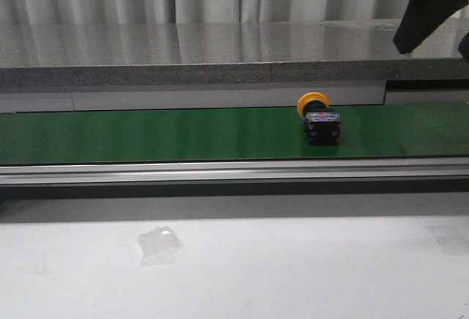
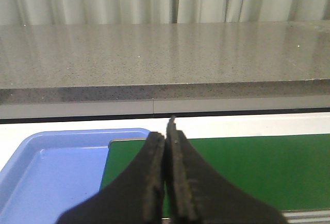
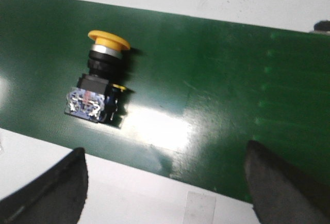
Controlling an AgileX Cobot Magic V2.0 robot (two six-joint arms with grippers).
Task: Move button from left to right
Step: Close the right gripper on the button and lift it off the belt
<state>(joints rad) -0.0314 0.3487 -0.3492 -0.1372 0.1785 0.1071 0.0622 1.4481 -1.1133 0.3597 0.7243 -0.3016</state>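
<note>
The button [image 1: 319, 119] lies on its side on the green belt [image 1: 146, 134], right of the middle, yellow cap toward the back. In the right wrist view the button [image 3: 98, 77] shows its dark body with reddish marks facing the camera. My right gripper [image 3: 164, 175] hangs high up to the right of it, open, with nothing between the fingers [image 3: 67, 183]; only a dark part of that arm [image 1: 429, 4] shows at the top right of the front view. My left gripper [image 2: 166, 147] is shut on nothing, over the belt's left end [image 2: 247, 167].
A blue tray [image 2: 51, 167] stands just past the belt's left end. A grey stone ledge [image 1: 220, 59] runs behind the belt and a metal rail [image 1: 220, 171] in front. Two taped patches [image 1: 160, 246] sit on the white table.
</note>
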